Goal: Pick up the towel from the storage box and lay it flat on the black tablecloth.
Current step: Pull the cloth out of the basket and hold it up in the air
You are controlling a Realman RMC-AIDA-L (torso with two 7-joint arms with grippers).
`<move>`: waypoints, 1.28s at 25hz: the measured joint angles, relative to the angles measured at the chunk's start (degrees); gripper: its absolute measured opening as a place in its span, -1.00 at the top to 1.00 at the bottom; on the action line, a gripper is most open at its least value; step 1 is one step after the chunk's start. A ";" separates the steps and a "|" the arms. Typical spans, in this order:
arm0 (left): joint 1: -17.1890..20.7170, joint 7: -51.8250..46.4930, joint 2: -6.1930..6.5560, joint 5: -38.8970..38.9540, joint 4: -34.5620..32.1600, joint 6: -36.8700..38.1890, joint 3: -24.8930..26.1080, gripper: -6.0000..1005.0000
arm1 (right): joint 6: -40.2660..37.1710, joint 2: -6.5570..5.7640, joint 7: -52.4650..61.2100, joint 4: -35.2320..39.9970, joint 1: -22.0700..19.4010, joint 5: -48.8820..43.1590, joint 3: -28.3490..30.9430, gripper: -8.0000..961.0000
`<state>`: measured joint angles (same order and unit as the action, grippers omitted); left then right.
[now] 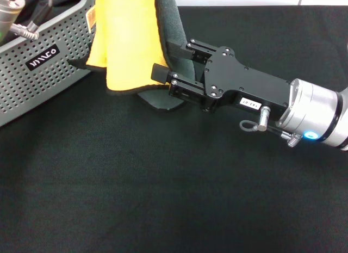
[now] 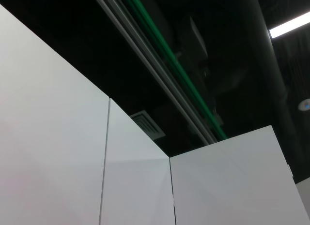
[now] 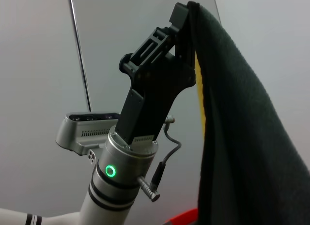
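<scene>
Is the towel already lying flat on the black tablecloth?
No: the towel hangs in folds from above, its lower corner clear of the tablecloth.

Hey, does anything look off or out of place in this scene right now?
Nothing looks damaged or spilled. The towel hangs from the left gripper, which is shut on its top edge, its bottom corner hanging above the black tablecloth beside the storage box. The right gripper is open by the towel's lower edge.

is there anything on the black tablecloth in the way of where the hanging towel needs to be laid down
Nothing visible blocks it. The towel hangs from the left gripper, its lower edge still above the black tablecloth. The right gripper sits beside the towel, and the storage box stands off to the left.
</scene>
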<state>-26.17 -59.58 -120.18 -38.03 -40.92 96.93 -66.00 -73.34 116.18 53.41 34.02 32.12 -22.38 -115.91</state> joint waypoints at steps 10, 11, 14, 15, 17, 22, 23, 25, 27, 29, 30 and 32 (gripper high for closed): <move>0.46 0.00 0.03 1.24 -0.14 0.02 0.00 0.96 | -0.46 -0.29 2.61 0.16 -0.03 -3.17 0.35 -0.06; 0.46 0.00 0.03 1.25 -0.13 0.02 0.00 0.96 | -0.47 -0.29 2.77 0.17 -0.04 -3.35 0.45 -0.02; 0.52 0.06 0.03 1.28 -0.13 0.02 0.00 0.96 | -0.53 -0.35 2.89 0.22 -0.10 -3.58 0.57 0.11; 0.55 0.08 0.04 1.31 -0.14 0.02 -0.01 0.96 | -0.53 -0.39 2.89 0.27 -0.18 -3.59 0.58 0.15; 0.59 0.09 0.04 1.38 -0.13 0.02 0.00 0.96 | -0.40 -0.42 2.90 0.39 -0.49 -3.61 0.66 0.16; 0.59 0.09 0.04 1.54 -0.13 0.02 0.00 0.96 | -0.03 -0.41 2.85 0.01 -0.32 -3.64 1.27 0.24; 0.57 0.09 0.03 1.54 -0.14 0.03 0.00 0.96 | 0.03 -0.39 2.80 -0.02 -0.28 -3.64 1.36 0.28; 0.53 0.09 -0.01 1.55 -0.13 0.08 0.00 0.96 | 0.31 -0.36 2.67 -0.02 -0.15 -3.64 1.48 0.35; 0.48 0.09 -0.02 1.56 -0.13 0.13 0.00 0.96 | 0.96 -0.34 2.65 -0.02 -0.01 -3.64 1.49 0.40; 0.44 0.08 -0.03 1.56 -0.13 0.16 0.00 0.96 | 1.60 -0.34 2.76 -0.02 0.09 -3.64 1.49 0.41; 0.42 0.09 -0.04 1.62 -0.13 0.17 0.00 0.96 | 1.65 -0.34 2.82 -0.02 0.10 -3.64 1.49 0.42; 0.46 0.09 -0.05 2.04 -0.13 0.15 0.00 0.96 | 1.70 -0.34 2.91 0.02 0.07 -3.64 1.49 0.43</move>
<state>-25.71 -59.50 -120.22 -35.99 -41.05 97.07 -66.00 -71.64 115.84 56.33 34.04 32.20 -26.02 -114.42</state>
